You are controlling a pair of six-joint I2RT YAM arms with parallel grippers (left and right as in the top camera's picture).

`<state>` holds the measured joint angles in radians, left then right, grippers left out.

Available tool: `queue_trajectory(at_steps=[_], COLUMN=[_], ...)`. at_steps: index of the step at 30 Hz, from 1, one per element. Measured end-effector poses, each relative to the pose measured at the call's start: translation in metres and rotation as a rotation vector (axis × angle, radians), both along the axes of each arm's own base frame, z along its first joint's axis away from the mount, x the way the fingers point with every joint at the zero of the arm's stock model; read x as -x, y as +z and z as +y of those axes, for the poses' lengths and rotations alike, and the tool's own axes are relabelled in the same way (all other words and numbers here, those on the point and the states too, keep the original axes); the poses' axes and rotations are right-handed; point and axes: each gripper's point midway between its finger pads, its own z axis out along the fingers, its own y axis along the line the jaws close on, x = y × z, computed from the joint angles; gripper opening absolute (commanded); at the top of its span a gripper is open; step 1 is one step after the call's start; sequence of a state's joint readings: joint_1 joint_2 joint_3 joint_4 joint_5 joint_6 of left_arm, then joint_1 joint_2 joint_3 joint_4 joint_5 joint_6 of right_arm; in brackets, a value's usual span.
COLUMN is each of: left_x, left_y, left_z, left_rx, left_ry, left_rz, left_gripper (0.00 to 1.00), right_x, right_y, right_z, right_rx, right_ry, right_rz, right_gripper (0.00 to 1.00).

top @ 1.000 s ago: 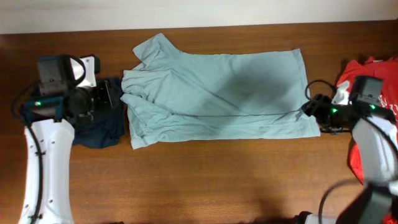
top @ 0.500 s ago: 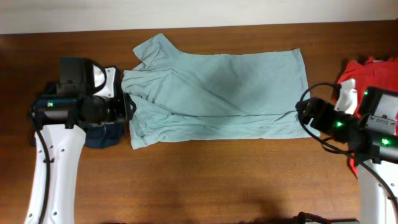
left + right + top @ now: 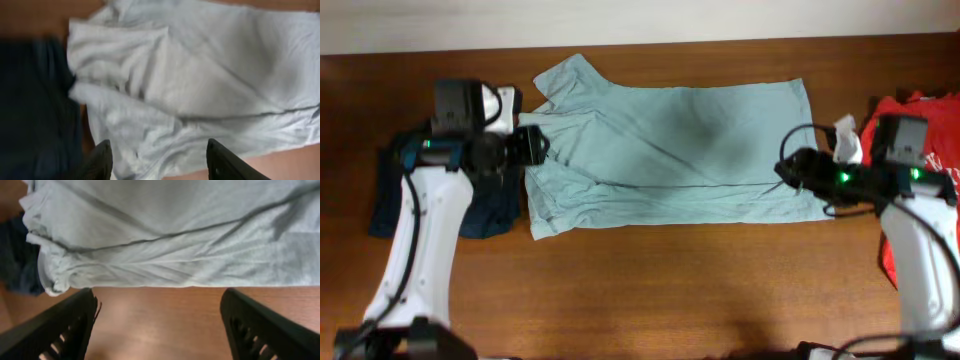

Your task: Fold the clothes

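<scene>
The pale shirt (image 3: pixel 665 150) is spread flat across the far middle of the table (image 3: pixel 650 290), with its collar and bunched sleeves at the left and its hem at the right. 1 long crease is seen running left to right along its near part. A navy shirt (image 3: pixel 485 205) lies crumpled against its left edge, partly hidden under the left arm. A red shirt (image 3: pixel 930 110) is heaped at the right edge of the table, well apart from the hem and partly covered by the right arm.

The left gripper (image 3: pixel 533 147) is held over the bunched sleeves at the shirt's left edge. Its jaws are spread, and in the left wrist view rumpled pale cloth is seen between the 2 fingers (image 3: pixel 102 160), with nothing pinched. The right gripper (image 3: pixel 788 172) is placed over the near right part of the shirt. Its jaws are spread wide, and in the right wrist view only bare table shows between them, just near of the shirt's near edge.
</scene>
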<state>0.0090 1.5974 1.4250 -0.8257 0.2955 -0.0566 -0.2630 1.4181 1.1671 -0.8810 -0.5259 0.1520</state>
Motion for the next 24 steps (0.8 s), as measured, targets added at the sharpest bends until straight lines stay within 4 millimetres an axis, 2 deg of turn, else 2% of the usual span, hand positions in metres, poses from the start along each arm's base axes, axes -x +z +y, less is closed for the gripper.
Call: queue_trajectory(at_steps=[5, 7, 9, 11, 13, 17, 19, 21, 24], left_x=[-0.059, -0.085, -0.111, -0.135, -0.157, -0.197, -0.210, -0.219, -0.225], left_y=[0.019, 0.019, 0.011, -0.003, -0.027, -0.078, -0.100, -0.125, -0.148], left_z=[-0.003, -0.002, -0.002, -0.002, -0.002, -0.001, -0.001, -0.001, 0.000], left_rx=[-0.022, -0.031, -0.038, -0.042, -0.043, -0.046, -0.047, -0.050, -0.053], left_ry=[-0.055, -0.066, -0.075, -0.080, -0.085, -0.090, -0.089, -0.091, -0.090], left_rz=[-0.083, -0.106, -0.114, -0.112, -0.090, -0.081, -0.081, -0.080, -0.077], left_gripper=[0.63, 0.63, 0.64, 0.65, 0.68, 0.69, 0.73, 0.73, 0.73], right_x=[-0.044, -0.066, -0.090, -0.109, -0.133, -0.167, -0.173, -0.177, -0.181], right_y=[0.021, 0.028, 0.033, 0.035, 0.037, 0.035, 0.028, 0.017, -0.001], right_z=[0.002, 0.001, -0.002, -0.007, -0.012, -0.019, -0.021, -0.023, -0.029], right_rx=[0.000, 0.003, 0.008, 0.015, 0.025, 0.046, 0.048, 0.054, 0.079], right_ry=[0.040, 0.052, 0.058, 0.059, 0.060, 0.064, 0.064, 0.060, 0.043], right_rz=[-0.010, -0.027, -0.051, -0.074, -0.113, -0.185, -0.187, -0.174, -0.140], right_gripper=[0.83, 0.83, 0.83, 0.83, 0.84, 0.84, 0.84, 0.86, 0.88])
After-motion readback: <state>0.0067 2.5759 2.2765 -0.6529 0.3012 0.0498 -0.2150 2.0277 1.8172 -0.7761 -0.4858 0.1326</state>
